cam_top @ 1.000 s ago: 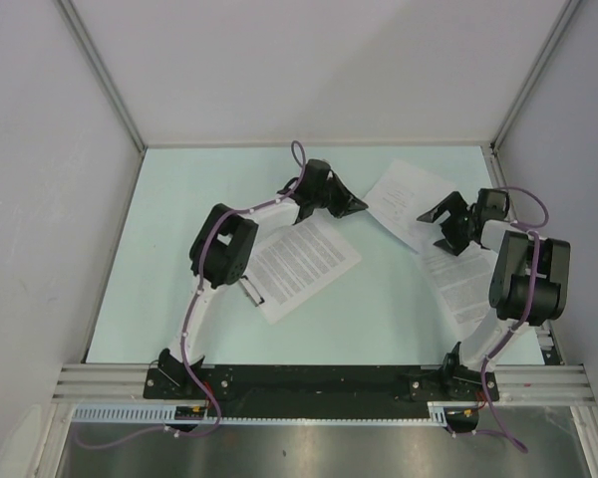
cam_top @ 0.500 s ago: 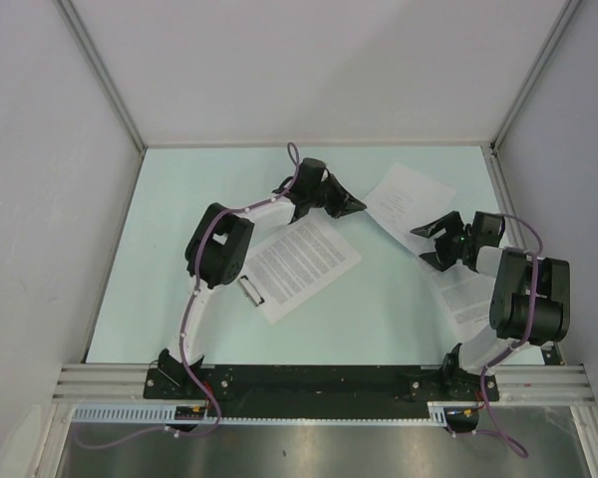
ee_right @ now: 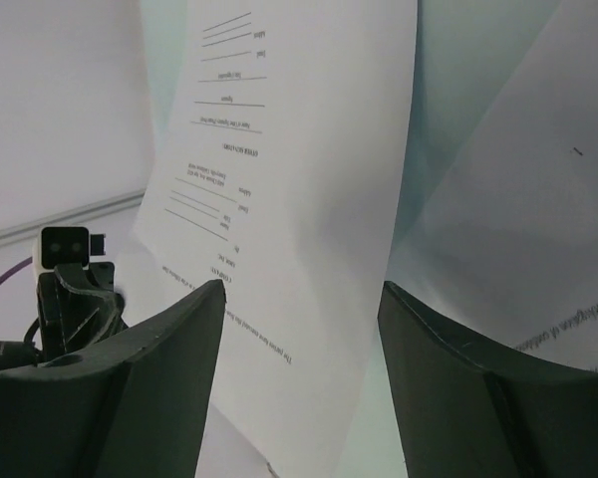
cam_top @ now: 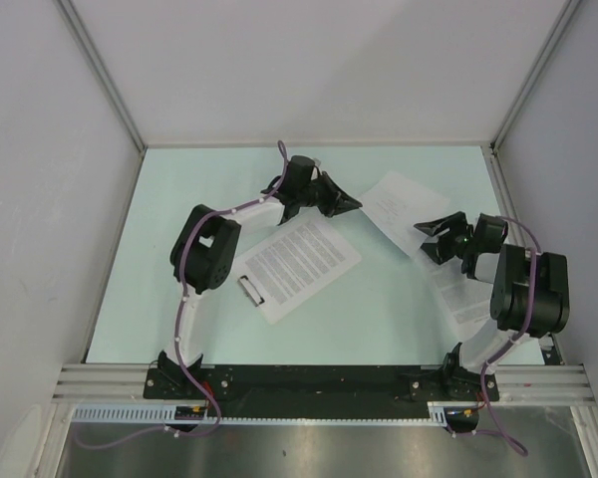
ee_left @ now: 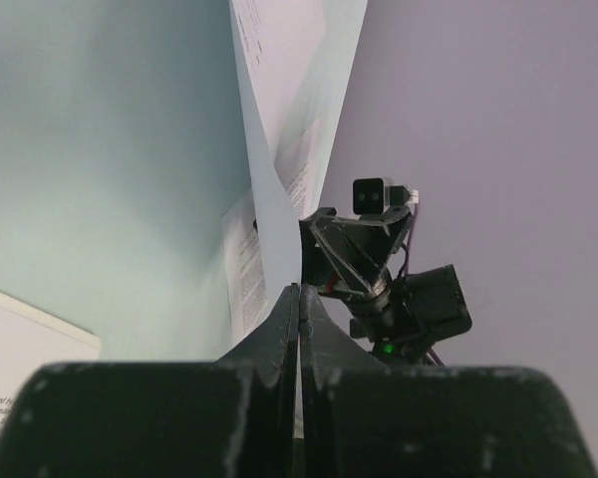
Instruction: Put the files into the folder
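Note:
The sparsely printed sheet (cam_top: 404, 196) lies at the far right and fills the right wrist view (ee_right: 299, 149). My left gripper (cam_top: 351, 203) is shut on its left corner; in the left wrist view the sheet (ee_left: 279, 119) rises edge-on from the closed fingertips (ee_left: 299, 289). My right gripper (cam_top: 434, 239) is open, its fingers (ee_right: 169, 339) spread either side of that sheet's near edge. A densely printed sheet (cam_top: 301, 261) lies on the folder, whose clip (cam_top: 249, 291) shows at its near left end. Another dense sheet (cam_top: 465, 294) lies partly under my right arm.
Grey walls enclose the pale green table (cam_top: 179, 219) on the left, back and right. A metal rail (cam_top: 319, 383) with both arm bases runs along the near edge. The right arm's elbow (cam_top: 528, 289) hangs over the right-hand sheet.
My right gripper has swung left and turned toward the sparse sheet's near edge. My left arm's elbow has shifted left and its shut gripper has drawn slightly back-left.

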{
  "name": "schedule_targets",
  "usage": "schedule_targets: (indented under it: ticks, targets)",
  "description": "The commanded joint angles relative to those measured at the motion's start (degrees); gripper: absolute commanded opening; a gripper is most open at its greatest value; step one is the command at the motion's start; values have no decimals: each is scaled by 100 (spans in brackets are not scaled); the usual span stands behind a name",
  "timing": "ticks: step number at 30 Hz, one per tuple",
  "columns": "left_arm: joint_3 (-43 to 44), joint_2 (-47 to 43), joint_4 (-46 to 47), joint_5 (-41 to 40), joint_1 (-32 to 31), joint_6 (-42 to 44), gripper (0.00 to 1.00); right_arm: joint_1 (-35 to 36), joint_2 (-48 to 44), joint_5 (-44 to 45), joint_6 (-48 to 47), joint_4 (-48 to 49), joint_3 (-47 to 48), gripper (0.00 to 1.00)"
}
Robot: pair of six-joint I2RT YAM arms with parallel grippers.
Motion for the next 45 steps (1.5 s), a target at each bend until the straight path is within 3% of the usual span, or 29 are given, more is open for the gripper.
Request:
schedule_targets:
  ticks: [1,7,11,12,15,21,22,23,25,26,30,32,33,35,36,38,39,41,43,45]
  targets:
    - [-222,-402,408,380,61,-235,0,42,505,-413,400,1158,-75,66]
    - [-346,-455,418,485,79,-147,0,77,533,-88,209,1247,-119,65]
    - [-460,-490,357,608,149,-7,0,59,672,-61,190,1474,-110,52]
    - [-469,-490,313,626,184,89,0,77,734,-96,216,1580,-110,44]
    - [-452,-499,172,740,219,266,0,112,1103,-263,366,2028,-119,38]
    - [-469,-517,75,916,263,441,0,191,1508,-387,524,2662,-110,38]
    - [-478,-526,57,916,272,468,0,191,1499,-360,515,2653,-110,34]
    - [-478,-534,31,925,289,520,0,200,1499,-360,498,2653,-119,20]
    - [-469,-526,-21,934,325,582,0,200,1421,-395,454,2566,-119,12]
    - [-452,-526,-74,908,360,704,0,200,1394,-404,419,2513,-110,2]
    - [-277,-438,-539,820,483,1065,0,261,1157,-422,392,2354,-180,0]
    - [-57,-368,-933,715,544,1519,9,332,1052,-422,532,2503,-303,0]
    - [205,-324,-1336,540,571,1723,23,358,1016,-387,629,2782,-373,0]
    - [566,-244,-2256,207,615,2574,35,463,902,-203,1032,3108,-628,0]
    - [898,-270,-2655,-396,624,2873,47,516,849,-98,1217,3571,-716,0]
    - [963,-559,-3349,-918,624,3551,59,806,648,324,1560,3900,-874,0]
    - [859,-717,-3605,-1164,624,3736,68,928,577,482,1648,3944,-884,0]
    - [604,-1402,-4211,-2235,615,4141,73,1235,393,913,1885,4015,-892,0]
    - [-202,-2087,-4354,-3112,615,4134,90,1412,278,1429,2009,4086,-910,0]
    - [-1157,-3089,-4477,-3696,624,4037,97,1825,155,1809,2220,4190,-1050,0]
